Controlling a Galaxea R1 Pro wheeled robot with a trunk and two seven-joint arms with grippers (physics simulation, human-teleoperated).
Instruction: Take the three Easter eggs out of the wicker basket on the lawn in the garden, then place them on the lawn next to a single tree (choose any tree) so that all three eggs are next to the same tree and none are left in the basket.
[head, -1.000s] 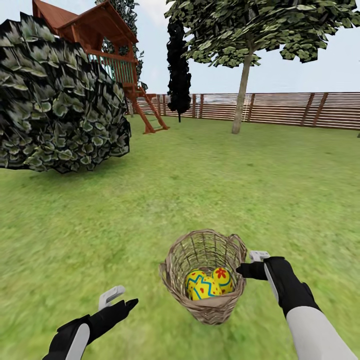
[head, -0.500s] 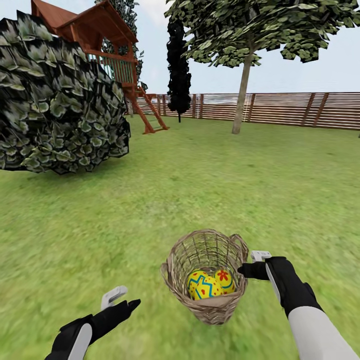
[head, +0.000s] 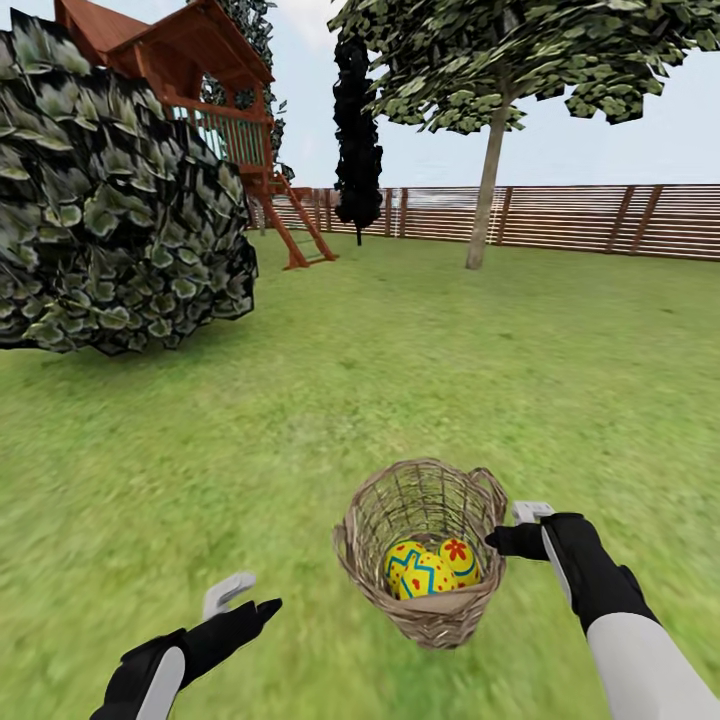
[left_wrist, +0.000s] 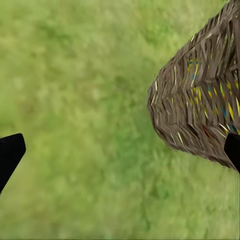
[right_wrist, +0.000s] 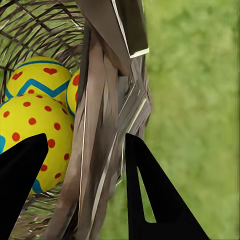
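Right hand (head: 510, 527) is clamped on the basket (head: 425, 545) rim, which is held above the lawn (head: 400, 380) with 3 eggs (head: 430, 572) inside. Left hand (head: 245, 598) is spread open beside it, holding nothing. A pale-trunked tree (head: 487, 180) is seen far ahead by the fence (head: 600, 218).

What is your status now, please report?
Right gripper shut on wicker basket rim. Left gripper open, empty. Eggs inside basket. Lawn toward tree unobstructed.

The wicker basket (head: 425, 560) wall hides the lower parts of the Easter eggs (head: 432, 570); a third egg's markings stay unclear. At nine o'clock, the bush (head: 110, 200) is cut off.
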